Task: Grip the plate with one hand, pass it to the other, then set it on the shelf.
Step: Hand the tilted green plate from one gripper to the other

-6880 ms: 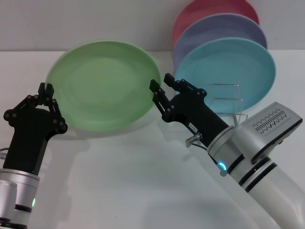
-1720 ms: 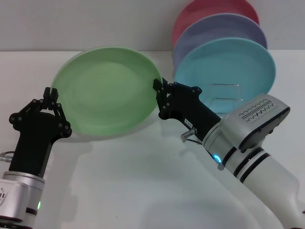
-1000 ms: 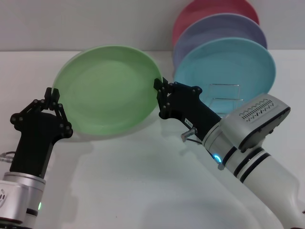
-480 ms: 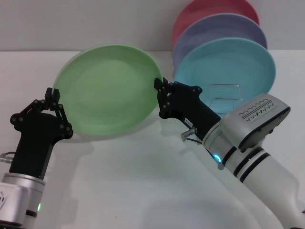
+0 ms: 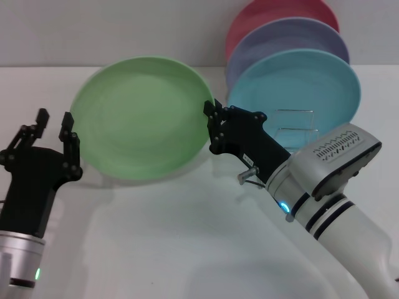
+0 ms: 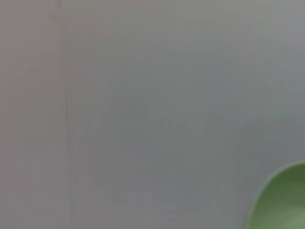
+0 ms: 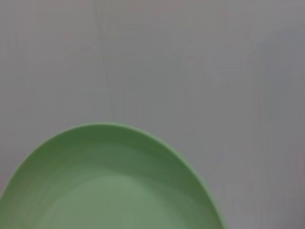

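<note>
While tilted, right gripper (image 5: 213,118) (plate-clamping) (image 5: 142,117)

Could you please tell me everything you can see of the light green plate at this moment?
The light green plate is round, plain and matte-looking, with a shallow raised rim. It is held off the white table, tilted so its face shows in the head view. The right gripper is clamped on its right edge. The left gripper is open beside its left edge, not gripping it. It sits left of the turquoise plate standing in the wire rack.
</note>
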`<state>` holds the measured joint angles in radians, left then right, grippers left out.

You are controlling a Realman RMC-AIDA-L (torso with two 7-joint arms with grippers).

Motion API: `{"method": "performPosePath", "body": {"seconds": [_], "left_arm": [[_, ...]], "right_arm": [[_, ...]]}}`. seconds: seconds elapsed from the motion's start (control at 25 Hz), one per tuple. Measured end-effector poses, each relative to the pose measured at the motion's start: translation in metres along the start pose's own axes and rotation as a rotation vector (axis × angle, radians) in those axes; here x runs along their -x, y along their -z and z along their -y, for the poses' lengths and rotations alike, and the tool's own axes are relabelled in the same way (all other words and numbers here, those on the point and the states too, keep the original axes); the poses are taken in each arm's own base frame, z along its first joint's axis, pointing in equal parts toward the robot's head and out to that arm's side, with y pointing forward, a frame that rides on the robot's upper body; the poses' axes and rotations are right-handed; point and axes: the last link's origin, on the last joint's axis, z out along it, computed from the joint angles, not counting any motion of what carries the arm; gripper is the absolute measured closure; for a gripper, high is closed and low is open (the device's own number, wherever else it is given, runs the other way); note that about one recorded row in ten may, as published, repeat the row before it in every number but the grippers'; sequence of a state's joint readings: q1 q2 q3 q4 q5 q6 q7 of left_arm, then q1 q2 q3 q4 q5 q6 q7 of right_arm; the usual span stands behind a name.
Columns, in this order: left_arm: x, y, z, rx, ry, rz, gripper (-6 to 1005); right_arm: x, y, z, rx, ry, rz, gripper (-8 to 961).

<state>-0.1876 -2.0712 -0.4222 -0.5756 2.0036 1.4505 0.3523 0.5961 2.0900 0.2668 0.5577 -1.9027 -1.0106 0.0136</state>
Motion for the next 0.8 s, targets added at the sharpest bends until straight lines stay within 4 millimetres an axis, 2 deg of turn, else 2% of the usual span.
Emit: {"method": "performPosePath", "body": {"seconds": [0.04,0.2,0.24,0.28,0.32,0.36,0.4,0.44,0.48,0.52,0.56,0.6,0.64,0.68,0.72,0.8], "left_arm": [[-0.002,0.001,0.003,-0.008,0.021,-0.017,873],[-0.009,0.007,0.010,-0.034,0.073,-0.073,711],[-0.017,0.015,0.018,-0.064,0.141,-0.138,670],[-0.017,0.015,0.018,-0.064,0.141,-0.138,667],[-0.024,0.021,0.031,-0.093,0.217,-0.200,663],[-0.024,0.021,0.031,-0.093,0.217,-0.200,663],[-0.026,0.024,0.041,-0.111,0.273,-0.234,663],[-0.027,0.028,0.060,-0.138,0.379,-0.280,663],[-0.027,0.028,0.060,-0.138,0.379,-0.280,663],[-0.025,0.028,0.077,-0.162,0.450,-0.301,663],[-0.024,0.027,0.087,-0.175,0.473,-0.309,663],[-0.024,0.027,0.087,-0.175,0.473,-0.309,663],[-0.023,0.024,0.102,-0.187,0.516,-0.320,662],[-0.023,0.024,0.102,-0.187,0.516,-0.320,662],[-0.022,0.021,0.109,-0.183,0.537,-0.320,662],[-0.021,0.020,0.112,-0.176,0.544,-0.318,662]], "right_arm": [[0.000,0.000,0.000,-0.007,0.005,0.003,931],[0.000,0.001,0.001,-0.015,0.004,0.006,932],[0.002,0.001,0.003,-0.021,0.005,0.015,932],[0.002,0.001,0.003,-0.021,0.005,0.015,932],[0.004,0.002,0.004,-0.026,0.008,0.034,932],[0.004,0.002,0.004,-0.026,0.008,0.034,932],[0.005,0.003,0.005,-0.027,0.009,0.047,933],[0.010,0.009,0.004,-0.025,0.011,0.093,933],[0.011,0.012,0.004,-0.022,0.012,0.113,934],[0.013,0.016,0.003,-0.018,0.013,0.137,934],[0.016,0.021,0.001,-0.013,0.016,0.169,934],[0.016,0.021,0.001,-0.013,0.016,0.169,933],[0.020,0.033,0.000,-0.014,0.018,0.229,933],[0.020,0.033,0.000,-0.014,0.018,0.229,933],[0.022,0.045,0.000,-0.036,0.024,0.284,933],[0.023,0.053,0.001,-0.056,0.027,0.309,933]]}}
